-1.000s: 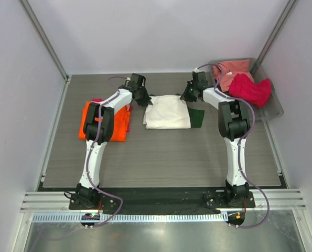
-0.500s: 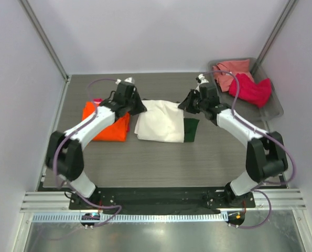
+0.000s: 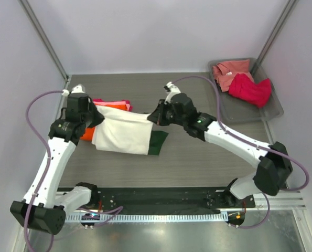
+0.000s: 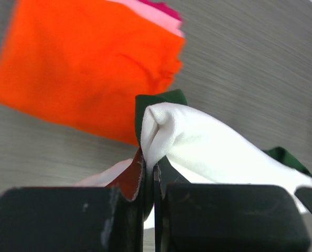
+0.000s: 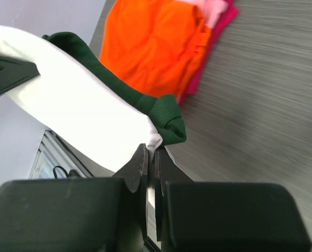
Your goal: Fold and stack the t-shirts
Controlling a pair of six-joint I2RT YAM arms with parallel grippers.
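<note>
Scene: view from above of a grey wood-grain counter (image 3: 208, 157) with two white arms reaching in from the near edge.
Cream tee (image 3: 121, 136): folded into a rectangle and stretched between the two arms, left of centre. Whether its lower edge touches the counter, I cannot tell.
Green sleeve (image 3: 158, 143): dark green flap showing at the cream tee's right end.
Left pincer (image 3: 96, 119): closed tight on the cream tee's left corner. The wrist view shows a fold of cream cloth and a green edge bunched just above the fingers.
Right pincer (image 3: 152, 117): clamped narrow on the cream tee's far right corner, where cream cloth meets a green hem.
Orange tee (image 3: 85, 134): folded flat at the left side of the counter, partly hidden by the cream tee and the left arm.
Pink tee (image 3: 111, 101): lies under the orange tee, only its far edge showing, with a deeper pink layer beneath.
Tray (image 3: 273, 111): grey, at the far right corner of the counter.
Salmon tee (image 3: 230, 71): crumpled in the far part of the tray.
Crimson tee (image 3: 250, 90): crumpled in the tray, touching the salmon tee on its near side.
</note>
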